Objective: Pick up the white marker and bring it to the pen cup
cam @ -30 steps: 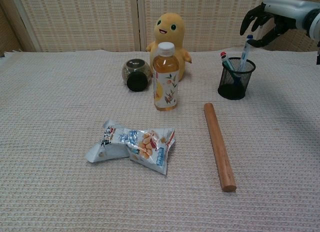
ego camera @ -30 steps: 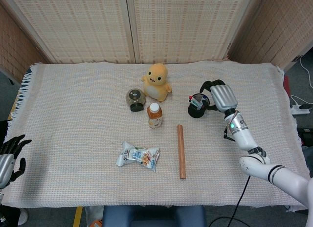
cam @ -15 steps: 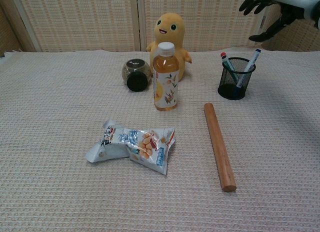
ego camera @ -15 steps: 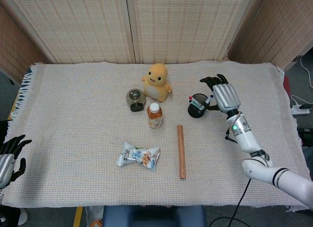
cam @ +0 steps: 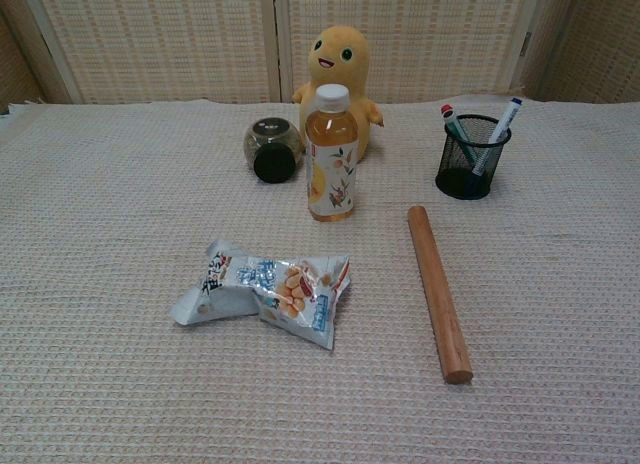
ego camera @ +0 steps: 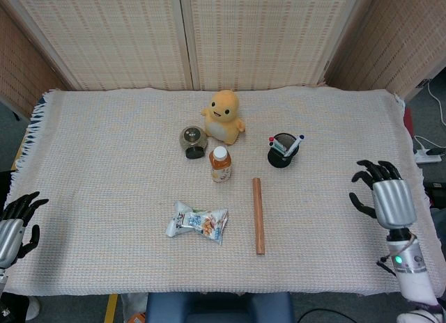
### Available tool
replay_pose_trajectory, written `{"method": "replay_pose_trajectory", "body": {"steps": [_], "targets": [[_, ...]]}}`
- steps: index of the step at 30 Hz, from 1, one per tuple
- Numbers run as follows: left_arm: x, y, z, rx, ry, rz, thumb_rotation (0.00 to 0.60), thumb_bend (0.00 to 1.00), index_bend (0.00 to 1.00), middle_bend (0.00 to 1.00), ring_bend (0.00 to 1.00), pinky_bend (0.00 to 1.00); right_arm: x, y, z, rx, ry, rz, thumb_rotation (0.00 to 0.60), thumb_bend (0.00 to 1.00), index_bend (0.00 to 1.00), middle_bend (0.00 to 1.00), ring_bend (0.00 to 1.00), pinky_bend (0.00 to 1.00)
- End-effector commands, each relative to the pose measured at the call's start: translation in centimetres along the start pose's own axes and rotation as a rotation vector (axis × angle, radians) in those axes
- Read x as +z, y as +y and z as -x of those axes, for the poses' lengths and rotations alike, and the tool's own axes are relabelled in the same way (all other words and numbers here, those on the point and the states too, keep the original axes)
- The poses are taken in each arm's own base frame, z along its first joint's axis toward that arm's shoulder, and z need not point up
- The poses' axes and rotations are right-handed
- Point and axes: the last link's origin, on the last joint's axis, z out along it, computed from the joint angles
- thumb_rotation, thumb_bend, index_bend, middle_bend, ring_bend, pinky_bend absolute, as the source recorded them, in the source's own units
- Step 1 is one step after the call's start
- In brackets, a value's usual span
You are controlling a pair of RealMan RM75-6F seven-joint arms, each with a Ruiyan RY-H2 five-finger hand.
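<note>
The white marker (cam: 497, 134) leans inside the pen cup (cam: 471, 158), far ahead and to the left of our right robot hand (ego camera: 385, 198), which is wide with nothing held, so we think the leaning marker could tip out if bumped.

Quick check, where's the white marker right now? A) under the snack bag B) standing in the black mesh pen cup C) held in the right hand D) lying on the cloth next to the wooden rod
B: the white marker leans inside the black mesh pen cup with its blue cap up, beside a red-capped pen, while the right hand holds nothing, fingers apart, near the table's edge.
</note>
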Motion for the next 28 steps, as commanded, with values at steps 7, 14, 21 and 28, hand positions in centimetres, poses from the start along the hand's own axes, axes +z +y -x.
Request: {"method": "replay_pose_trajectory", "body": {"steps": [7, 14, 21, 28], "targets": [[0.0, 0.2, 0.1, 0.007, -0.003, 0.004, 0.6, 0.63, 0.18, 0.04, 0.0, 0.07, -8.6, 6.9, 3.5, 0.03, -0.12, 0.176, 0.6, 0.19, 0.5, 0.26, 0.29, 0.2], [0.1, 0.2, 0.2, 0.012, -0.009, 0.003, 0.6, 0.63, 0.18, 0.04, 0.0, 0.07, -9.3, 8.4, 4.4, 0.051, -0.114, 0.196, 0.6, 0.19, 0.5, 0.26, 0.28, 0.19], [0.1, 0.4, 0.5, 0.017, -0.019, 0.011, 0.6, 0.64, 0.18, 0.04, 0.0, 0.07, -9.5, 8.5, 4.0, 0.071, -0.08, 0.184, 0.6, 0.19, 0.5, 0.26, 0.27, 0.19], [0.1, 0.4, 0.5, 0.021, -0.019, 0.009, 0.6, 0.64, 0.18, 0.04, 0.0, 0.07, -9.6, 8.6, 3.8, 0.083, -0.074, 0.189, 0.6, 0.19, 0.5, 0.26, 0.27, 0.19]]}}
